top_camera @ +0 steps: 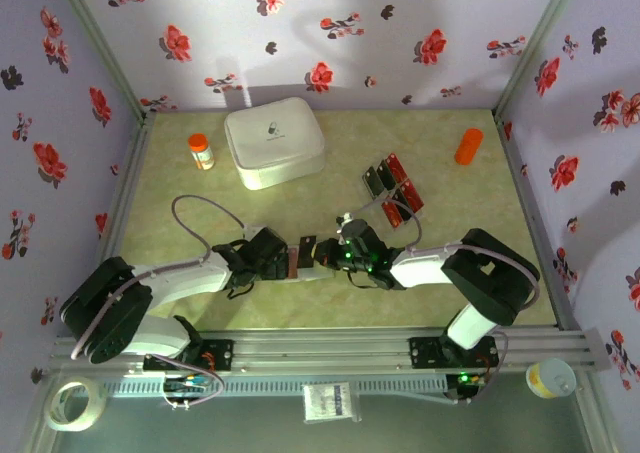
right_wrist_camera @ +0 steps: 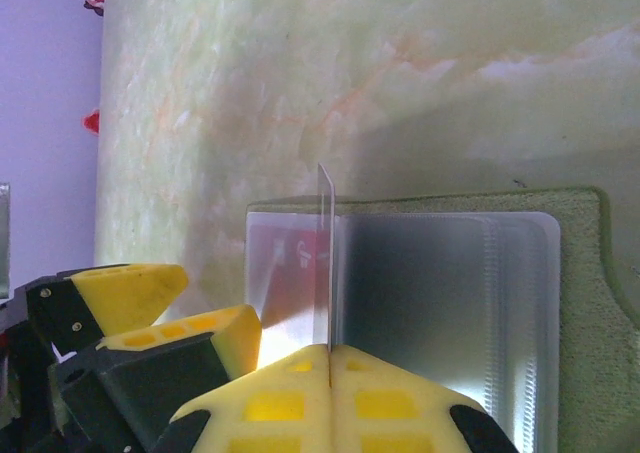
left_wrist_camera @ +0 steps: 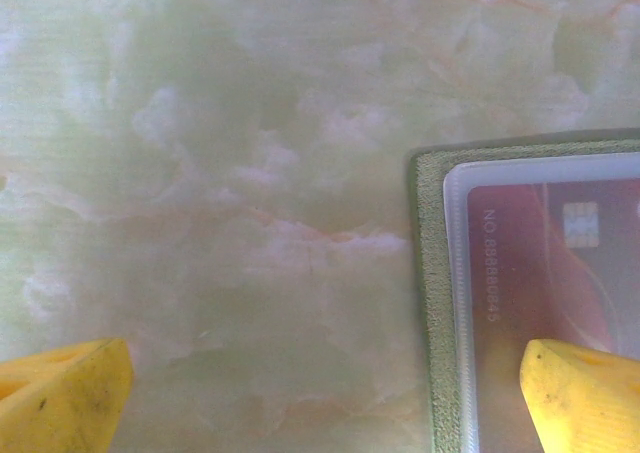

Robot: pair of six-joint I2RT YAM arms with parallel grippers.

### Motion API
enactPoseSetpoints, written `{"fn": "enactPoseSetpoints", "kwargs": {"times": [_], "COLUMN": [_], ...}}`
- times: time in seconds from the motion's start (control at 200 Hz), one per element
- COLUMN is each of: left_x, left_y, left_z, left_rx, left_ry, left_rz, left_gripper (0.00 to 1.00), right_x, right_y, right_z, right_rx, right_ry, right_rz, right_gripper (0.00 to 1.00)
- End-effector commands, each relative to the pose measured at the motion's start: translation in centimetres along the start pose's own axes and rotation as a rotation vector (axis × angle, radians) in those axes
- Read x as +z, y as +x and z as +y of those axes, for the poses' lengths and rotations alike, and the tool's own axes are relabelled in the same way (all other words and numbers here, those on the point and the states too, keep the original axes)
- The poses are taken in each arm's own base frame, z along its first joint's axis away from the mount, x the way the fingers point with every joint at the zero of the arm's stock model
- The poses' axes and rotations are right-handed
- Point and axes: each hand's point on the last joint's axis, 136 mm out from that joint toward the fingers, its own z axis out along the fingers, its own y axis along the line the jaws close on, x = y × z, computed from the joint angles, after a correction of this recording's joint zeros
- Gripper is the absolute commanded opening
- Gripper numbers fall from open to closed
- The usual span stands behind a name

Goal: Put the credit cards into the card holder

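As the left end effector (left_wrist_camera: 322,398) hangs spread over the holder (left_wrist_camera: 432,303), the right (right_wrist_camera: 330,358) pinches a thin sheet (right_wrist_camera: 324,263) — seemingly a card mid-insertion, needing squaring to its pocket (right_wrist_camera: 440,303).

**Top cam: both arms meet just short of table centre**

Left gripper (top_camera: 288,256) and right gripper (top_camera: 322,254) sit tip to tip at 6 o'clock from the centre of the table (top_camera: 200,298), with the card holder (top_camera: 300,265) between them. Loose red and black cards (top_camera: 392,188) are clustered at 2 o'clock. White box (top_camera: 273,141) at 11, small bottle (top_camera: 201,151) at 10, orange cylinder (top_camera: 468,145) further out at 2. Tape roll (top_camera: 75,403) is off-table at 7.
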Motion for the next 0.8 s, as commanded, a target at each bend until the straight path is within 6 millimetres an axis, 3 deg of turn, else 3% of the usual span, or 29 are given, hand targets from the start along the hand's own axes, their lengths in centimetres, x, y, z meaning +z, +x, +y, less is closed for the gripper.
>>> {"fn": "enactPoseSetpoints", "kwargs": {"times": [0.0, 0.35, 0.795], "left_x": [0.1, 0.1, 0.1], "left_y": [1.0, 1.0, 1.0], "left_z": [1.3, 1.3, 1.2], "left_rx": [0.02, 0.022, 0.022], "left_ry": [-0.051, -0.051, -0.049], "left_rz": [0.021, 0.022, 0.019], "left_gripper": [1.0, 1.0, 1.0], "right_x": [0.1, 0.7, -0.1], "right_y": [0.8, 1.7, 2.9], "right_z": [-0.7, -0.7, -1.9], "right_rx": [0.016, 0.013, 0.001], "right_ry": [0.014, 0.009, 0.047], "right_rz": [0.012, 0.039, 0.082], "right_gripper": [0.0, 0.0, 0.0]}}
